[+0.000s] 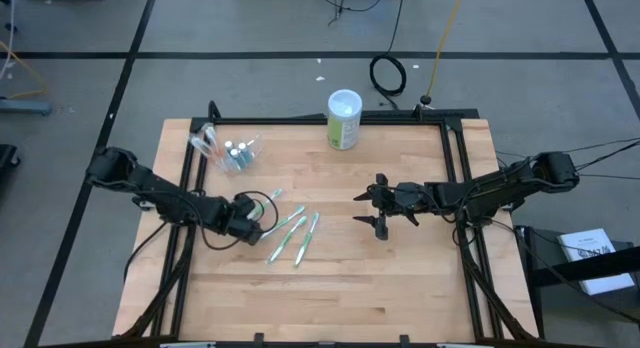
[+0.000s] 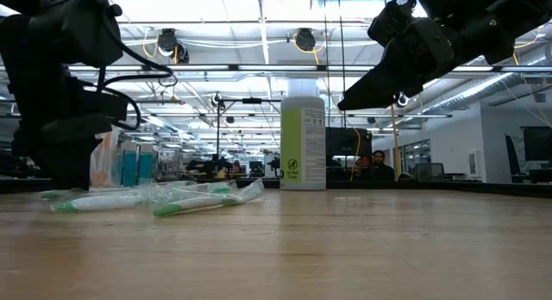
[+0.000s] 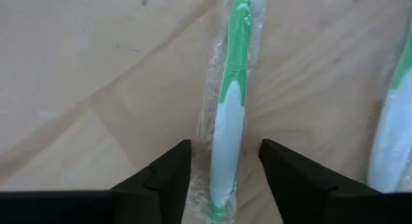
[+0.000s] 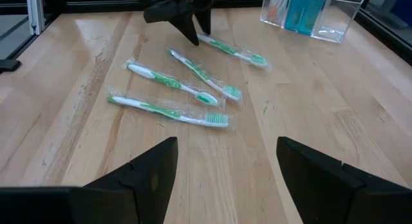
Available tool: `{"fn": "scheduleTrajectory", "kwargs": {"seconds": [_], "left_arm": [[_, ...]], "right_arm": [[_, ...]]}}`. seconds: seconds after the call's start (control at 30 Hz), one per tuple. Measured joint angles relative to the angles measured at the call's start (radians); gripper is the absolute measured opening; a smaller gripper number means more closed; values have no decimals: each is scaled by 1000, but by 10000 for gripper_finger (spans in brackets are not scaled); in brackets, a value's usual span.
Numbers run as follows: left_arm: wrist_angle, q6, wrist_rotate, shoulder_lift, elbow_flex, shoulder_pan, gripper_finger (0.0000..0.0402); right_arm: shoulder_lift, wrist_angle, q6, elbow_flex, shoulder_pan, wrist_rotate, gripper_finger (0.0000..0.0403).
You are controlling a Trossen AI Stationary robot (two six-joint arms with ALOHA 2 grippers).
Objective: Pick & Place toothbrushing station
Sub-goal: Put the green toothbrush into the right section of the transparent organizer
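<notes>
A: Left side of the worktop (image 1: 400, 278), item one: the left tool (image 1: 244, 222). State?

B: Lowered to the wood, its two dark fingers (image 3: 168, 176) parted and standing on either side of the white handle end of a wrapped green-and-white toothbrush (image 3: 228, 114). The fingers flank the handle with a little space each side; no clamp on it is visible.

A: Item two, the station itself?

B: A clear plastic cup (image 1: 228, 151) behind the left tool, toward the far left corner, well apart from it. It holds pale pinkish brushes and small teal tubes with white caps (image 1: 236, 148).

A: Loose stock?

B: Three more wrapped toothbrushes (image 4: 172, 83), lying flat on the wood just beside the left tool on its inner side, roughly parallel to one another. They lie between the two tools, nearer the left one.

A: Further right?

B: A green-and-white canister (image 1: 344, 119), upright at the far edge, behind and between both tools, touching neither.

A: Last entry, the right tool (image 1: 378, 209)?

B: Raised above the wood, as the low view shows, fingers spread wide and holding nothing. It points toward the loose brushes, which lie well ahead of it.
</notes>
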Motion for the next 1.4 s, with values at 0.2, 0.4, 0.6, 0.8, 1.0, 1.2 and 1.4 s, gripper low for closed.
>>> {"fn": "scheduleTrajectory", "kwargs": {"seconds": [0.2, 0.4, 0.6, 0.8, 1.0, 1.2, 1.4], "left_arm": [[34, -8, 9, 0, 0, -1, 109], [55, -6, -27, 0, 1, 4, 43], [75, -31, 10, 1, 1, 8, 54], [60, -110, 47, 1, 2, 7, 139], [55, -16, 111, -21, 41, 45, 211], [34, 121, 11, -52, 148, 102, 229], [31, 216, -52, -52, 207, 195, 229]], "right_arm": [[0, 0, 2, 0, 0, 0, 256], [0, 0, 3, 0, 0, 0, 256], [0, 0, 3, 0, 0, 0, 256], [0, 0, 3, 0, 0, 0, 256], [0, 6, 3, 0, 0, 0, 256], [0, 16, 3, 0, 0, 1, 256], [0, 16, 3, 0, 0, 1, 256]]}}
